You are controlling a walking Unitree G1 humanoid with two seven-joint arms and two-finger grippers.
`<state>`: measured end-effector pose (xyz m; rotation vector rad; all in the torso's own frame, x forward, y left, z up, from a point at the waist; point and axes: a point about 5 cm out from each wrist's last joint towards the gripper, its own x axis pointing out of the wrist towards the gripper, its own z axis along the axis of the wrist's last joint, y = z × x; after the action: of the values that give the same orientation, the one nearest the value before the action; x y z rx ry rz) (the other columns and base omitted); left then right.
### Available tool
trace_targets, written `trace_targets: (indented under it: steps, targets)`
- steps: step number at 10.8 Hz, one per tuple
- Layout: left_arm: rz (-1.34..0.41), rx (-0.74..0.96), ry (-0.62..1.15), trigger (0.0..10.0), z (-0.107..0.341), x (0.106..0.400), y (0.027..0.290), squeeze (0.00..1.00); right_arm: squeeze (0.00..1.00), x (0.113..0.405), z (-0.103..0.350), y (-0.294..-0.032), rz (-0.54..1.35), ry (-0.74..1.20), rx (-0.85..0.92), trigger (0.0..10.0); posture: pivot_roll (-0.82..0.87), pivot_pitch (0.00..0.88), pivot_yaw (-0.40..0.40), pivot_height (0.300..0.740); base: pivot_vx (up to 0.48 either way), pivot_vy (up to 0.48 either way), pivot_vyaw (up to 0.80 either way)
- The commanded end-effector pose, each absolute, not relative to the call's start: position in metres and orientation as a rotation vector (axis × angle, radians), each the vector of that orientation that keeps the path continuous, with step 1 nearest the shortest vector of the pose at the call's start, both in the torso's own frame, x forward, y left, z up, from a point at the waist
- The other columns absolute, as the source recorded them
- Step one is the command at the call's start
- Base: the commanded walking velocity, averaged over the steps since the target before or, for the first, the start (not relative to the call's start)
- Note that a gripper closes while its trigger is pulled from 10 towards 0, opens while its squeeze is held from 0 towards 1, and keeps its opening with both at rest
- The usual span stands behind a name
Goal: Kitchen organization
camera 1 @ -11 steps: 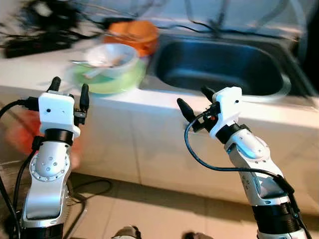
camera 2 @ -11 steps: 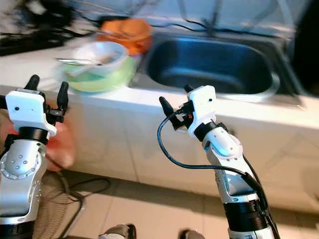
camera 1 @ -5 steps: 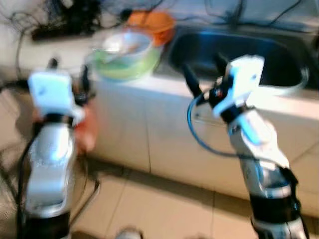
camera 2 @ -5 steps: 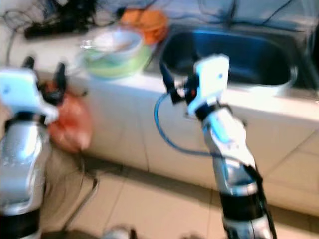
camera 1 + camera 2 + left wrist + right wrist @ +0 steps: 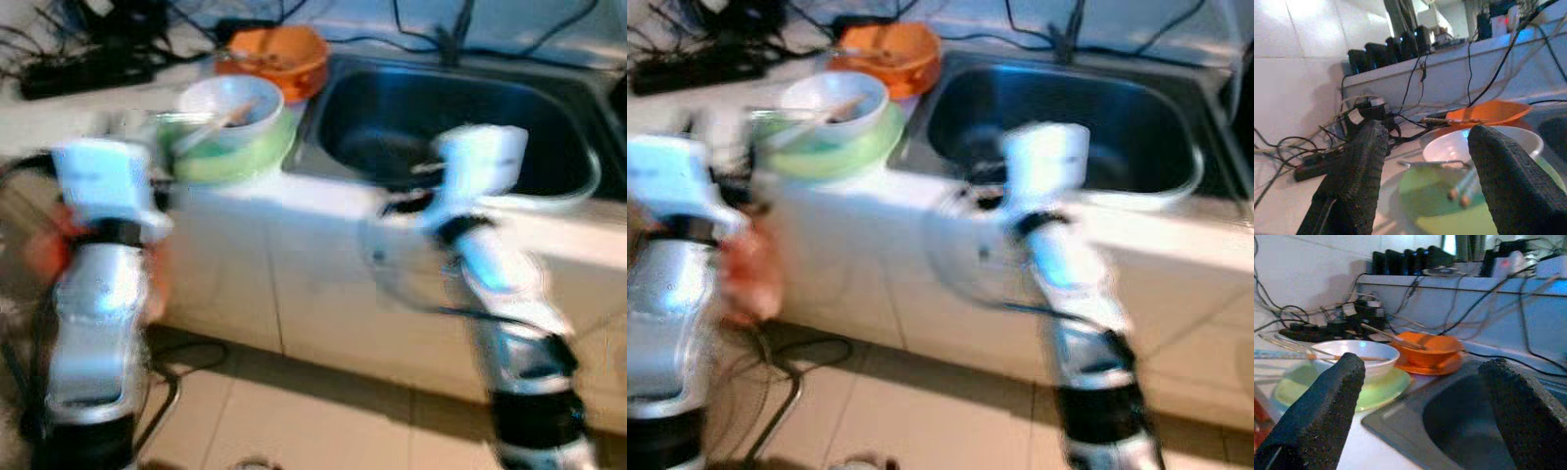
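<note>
A white bowl (image 5: 230,103) holding chopsticks and a spoon sits on a green plate (image 5: 235,159) on the white counter (image 5: 313,196). Behind it an orange bowl (image 5: 274,54) rests on an orange plate, beside the steel sink (image 5: 460,117). Both arms are raised in front of the counter edge and are blurred in the eye views. My left gripper (image 5: 1427,134) is open and empty, facing the white bowl (image 5: 1479,144). My right gripper (image 5: 1425,367) is open and empty, facing the orange bowl (image 5: 1425,347) and the sink (image 5: 1469,416).
Black power strips (image 5: 78,73) and tangled cables lie along the back of the counter. A tap stands behind the sink. A reddish object (image 5: 44,255) hangs low behind my left arm. A cable (image 5: 186,357) runs over the tiled floor below the cabinet front.
The whole picture has shifted and stays blurred, so the camera is moving. Both arms remain raised before the counter with fingers apart. The dishes have not moved.
</note>
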<state>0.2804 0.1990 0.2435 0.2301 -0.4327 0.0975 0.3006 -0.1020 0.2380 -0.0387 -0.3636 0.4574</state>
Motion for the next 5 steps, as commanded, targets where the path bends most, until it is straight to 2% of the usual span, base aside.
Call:
trace_targets:
  steps: [1, 2, 5]
  targets:
    - [0.076, 0.222, -0.444, 10.0, 0.2465, 0.2815, 0.1915, 0.00, 0.00, 0.3002, 0.2402, -0.1129, 0.419, -0.373, -0.060, 10.0, 0.02, 0.103, 0.017, 0.740, 0.454, 0.000, 0.00]
    - [0.076, 0.220, -0.447, 10.0, 0.2472, 0.2813, 0.1906, 0.00, 0.00, 0.3007, 0.2398, -0.1134, 0.419, -0.371, -0.062, 10.0, 0.02, 0.103, 0.016, 0.740, 0.442, 0.000, 0.00]
    - [0.072, 0.229, -0.449, 10.0, 0.2433, 0.2786, 0.1886, 0.00, 0.00, 0.3007, 0.2383, -0.1114, 0.424, -0.365, -0.063, 10.0, 0.02, 0.102, 0.017, 0.740, 0.000, 0.000, 0.00]
